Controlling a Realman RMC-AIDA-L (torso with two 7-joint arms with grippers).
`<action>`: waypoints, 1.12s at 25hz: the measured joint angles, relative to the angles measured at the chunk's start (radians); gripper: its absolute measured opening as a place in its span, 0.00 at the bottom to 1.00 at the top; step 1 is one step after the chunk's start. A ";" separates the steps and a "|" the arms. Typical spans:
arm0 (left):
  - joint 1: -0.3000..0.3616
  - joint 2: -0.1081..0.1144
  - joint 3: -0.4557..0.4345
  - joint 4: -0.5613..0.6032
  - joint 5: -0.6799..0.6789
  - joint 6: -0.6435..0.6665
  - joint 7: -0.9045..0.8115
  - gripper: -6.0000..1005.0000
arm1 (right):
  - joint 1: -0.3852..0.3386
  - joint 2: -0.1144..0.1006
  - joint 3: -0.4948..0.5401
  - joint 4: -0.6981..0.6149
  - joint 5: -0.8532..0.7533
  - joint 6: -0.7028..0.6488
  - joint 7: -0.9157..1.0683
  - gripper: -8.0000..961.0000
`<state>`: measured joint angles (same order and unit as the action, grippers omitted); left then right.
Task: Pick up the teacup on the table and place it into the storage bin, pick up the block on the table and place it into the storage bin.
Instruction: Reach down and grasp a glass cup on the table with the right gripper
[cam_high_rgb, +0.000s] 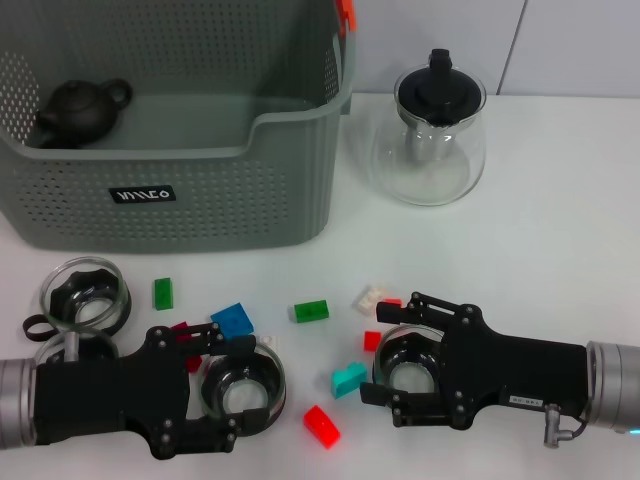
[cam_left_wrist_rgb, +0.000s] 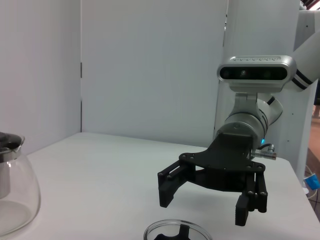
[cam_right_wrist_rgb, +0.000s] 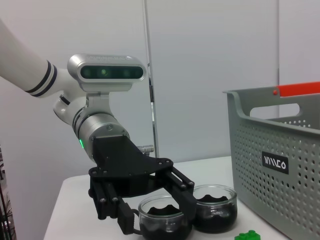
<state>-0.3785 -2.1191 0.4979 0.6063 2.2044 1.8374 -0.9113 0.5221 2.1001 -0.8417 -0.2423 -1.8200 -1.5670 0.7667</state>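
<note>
Left gripper (cam_high_rgb: 235, 385) open above glass teacup (cam_high_rgb: 243, 388) | right gripper (cam_high_rgb: 400, 370) open above second teacup (cam_high_rgb: 408, 365) | storage bin (cam_high_rgb: 200, 200) holds only a teapot (cam_high_rgb: 80, 110); blocks (cam_high_rgb: 310, 311) unmoved.

My big grey plastic storage bin (cam_high_rgb: 250, 190) has matt walls full of holes. My clear round glass teacup (cam_high_rgb: 243, 388) looks shiny. My white table (cam_high_rgb: 560, 260) looks smooth.

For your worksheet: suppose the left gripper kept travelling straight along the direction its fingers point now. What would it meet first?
The right gripper likely comes first, as the left gripper is above a glass teacup. Its open fingers point toward the robot's right, where a red block and a teal block lie lower, though depth is uncertain.
</note>
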 joint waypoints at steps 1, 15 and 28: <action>-0.001 0.000 0.000 0.000 0.000 0.000 -0.002 0.73 | -0.001 0.000 0.000 0.000 0.000 0.000 -0.001 0.95; -0.002 -0.001 0.001 -0.001 0.000 -0.004 -0.003 0.73 | -0.006 0.001 0.000 0.000 -0.001 -0.001 0.003 0.95; 0.001 -0.004 0.001 0.000 0.000 -0.004 -0.003 0.73 | -0.007 0.000 0.000 0.000 0.000 0.000 0.004 0.95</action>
<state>-0.3774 -2.1230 0.4985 0.6059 2.2044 1.8330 -0.9143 0.5154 2.1000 -0.8421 -0.2424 -1.8200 -1.5668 0.7708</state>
